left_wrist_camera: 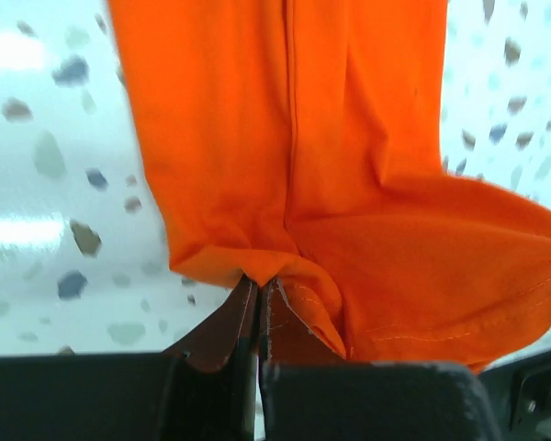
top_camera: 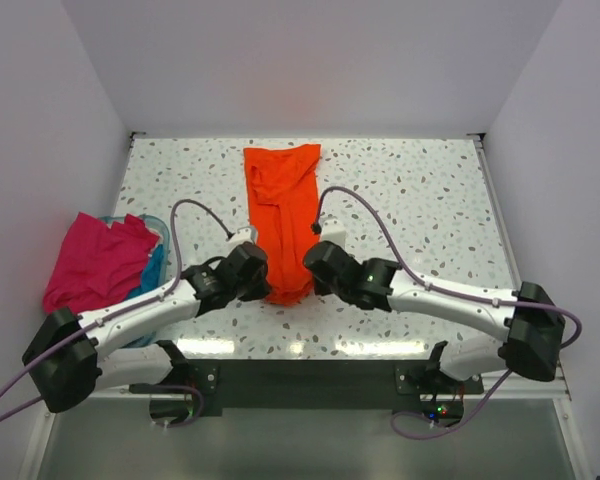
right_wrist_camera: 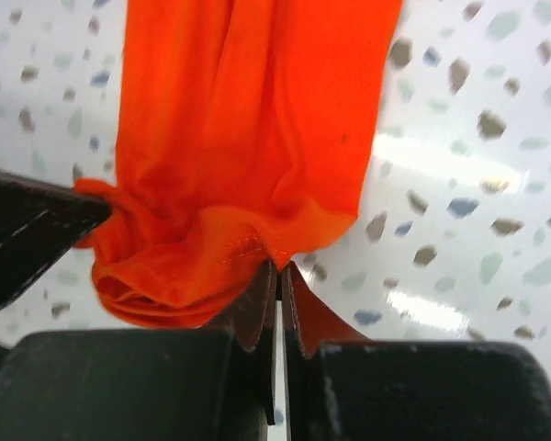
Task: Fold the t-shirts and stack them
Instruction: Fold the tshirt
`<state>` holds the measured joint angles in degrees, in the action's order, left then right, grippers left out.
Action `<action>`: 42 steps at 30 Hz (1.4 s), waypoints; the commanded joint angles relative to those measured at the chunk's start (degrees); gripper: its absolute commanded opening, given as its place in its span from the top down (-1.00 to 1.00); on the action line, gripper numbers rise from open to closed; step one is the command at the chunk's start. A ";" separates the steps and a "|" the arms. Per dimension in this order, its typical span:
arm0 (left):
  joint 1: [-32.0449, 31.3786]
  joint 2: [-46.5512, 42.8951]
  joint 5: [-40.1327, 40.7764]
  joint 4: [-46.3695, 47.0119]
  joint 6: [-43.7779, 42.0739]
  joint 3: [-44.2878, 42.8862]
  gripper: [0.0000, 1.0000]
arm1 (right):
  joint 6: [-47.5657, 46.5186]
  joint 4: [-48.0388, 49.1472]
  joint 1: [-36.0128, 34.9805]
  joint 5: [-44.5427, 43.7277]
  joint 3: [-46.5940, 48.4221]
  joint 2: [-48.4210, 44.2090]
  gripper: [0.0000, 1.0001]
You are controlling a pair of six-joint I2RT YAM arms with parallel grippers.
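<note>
Pinching the near end of the orange t-shirt with the left jaws, closed flat on a hem fold. Pinching the same end from the right with the right jaws, likewise closed. Stretched lengthwise down the middle of the speckled surface. Heaped at the left edge: magenta-pink t-shirt over teal-blue cloth.

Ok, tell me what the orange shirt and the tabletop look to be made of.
The orange shirt: soft matte cloth, likely cotton knit; it creases, drapes and shows a stitched hem.
The tabletop: hard, glossy white surface with grey-brown flecks, terrazzo-look; light reflections show the sheen, but stone or laminate cannot be told.
</note>
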<state>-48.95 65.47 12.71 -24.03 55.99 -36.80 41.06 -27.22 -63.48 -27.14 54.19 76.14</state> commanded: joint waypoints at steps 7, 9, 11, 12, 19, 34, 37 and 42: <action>13.86 13.09 1.26 8.38 -8.08 -15.40 1.00 | -13.63 2.69 15.65 2.00 19.61 17.80 1.00; 15.80 16.87 0.74 9.61 -8.52 -17.95 1.00 | -14.60 3.40 17.68 4.01 22.26 22.37 1.00; 18.35 20.56 0.30 10.76 -8.61 -20.49 1.00 | -15.30 4.28 20.32 4.81 25.77 25.19 1.00; 20.02 21.88 -0.22 11.37 -8.79 -21.20 1.00 | -15.48 4.81 22.16 6.55 26.83 27.81 1.00; 25.56 34.09 -2.51 13.22 -10.19 -29.46 1.00 | -16.54 5.78 27.79 11.39 38.77 38.90 1.00; 32.87 35.62 -9.37 22.10 -13.62 -31.41 -0.53 | -20.32 2.97 33.07 14.66 49.62 44.72 -0.35; 32.25 32.45 -9.02 21.22 -12.75 -29.31 -0.38 | -18.91 4.71 33.07 15.88 44.63 40.59 -0.20; 26.37 30.15 -6.30 19.73 -11.87 -25.25 0.46 | -16.28 9.12 32.02 22.12 36.78 36.89 0.32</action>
<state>-18.76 97.78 5.04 -5.48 44.38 -63.40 23.31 -22.04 -30.57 -9.08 93.30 116.90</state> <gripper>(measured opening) 0.382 0.370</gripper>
